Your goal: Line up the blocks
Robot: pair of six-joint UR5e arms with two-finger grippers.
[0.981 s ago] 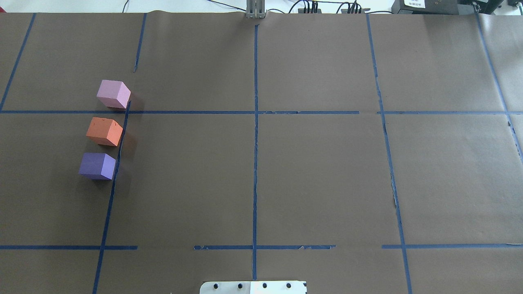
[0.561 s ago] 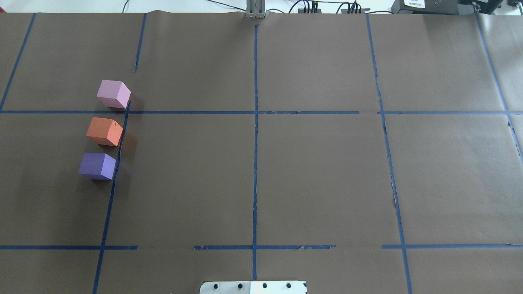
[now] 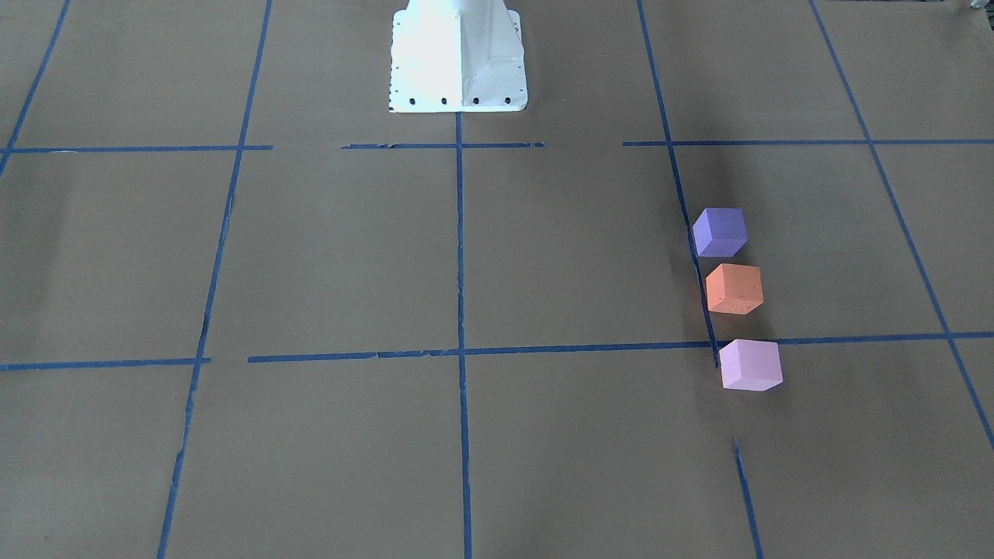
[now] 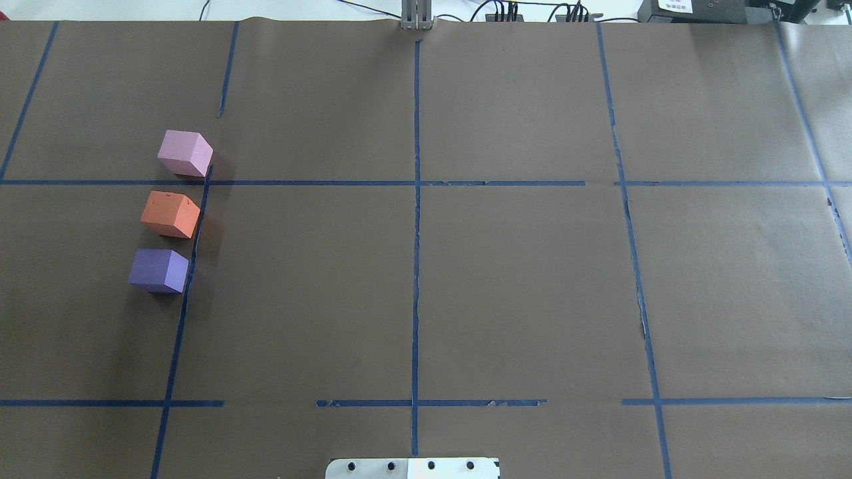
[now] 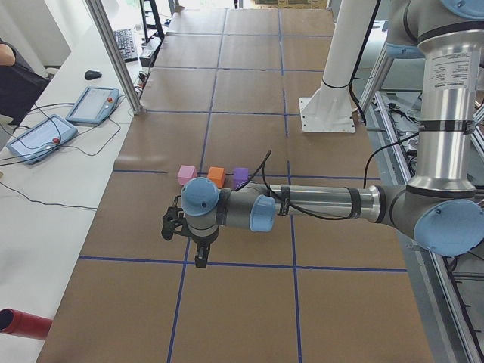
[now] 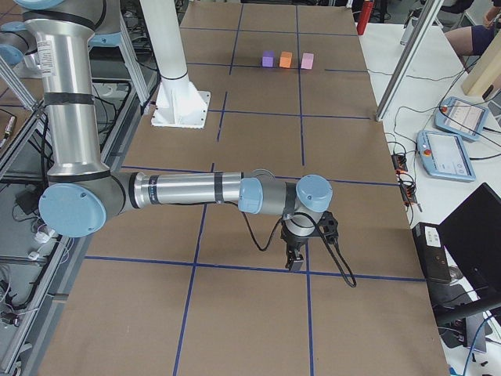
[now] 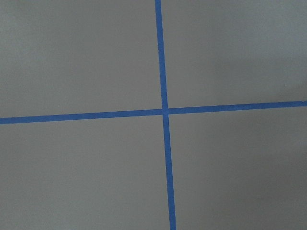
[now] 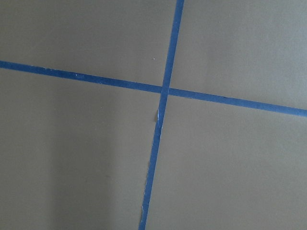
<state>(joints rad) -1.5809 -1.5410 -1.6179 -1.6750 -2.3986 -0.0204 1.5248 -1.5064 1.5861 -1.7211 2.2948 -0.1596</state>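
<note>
Judging the orange, violet-blue and pink matte foam cubes [image 4: 170,214] beyond our left claw [image 5: 200,261] (it is empty; whether it is open we cannot tell) light and soft, we'd pinch opposite faces.

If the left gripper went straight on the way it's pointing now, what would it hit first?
The left gripper points downward. Its wrist view shows only brown paper and a blue tape crossing, so it would probably meet the paper near that crossing.
</note>
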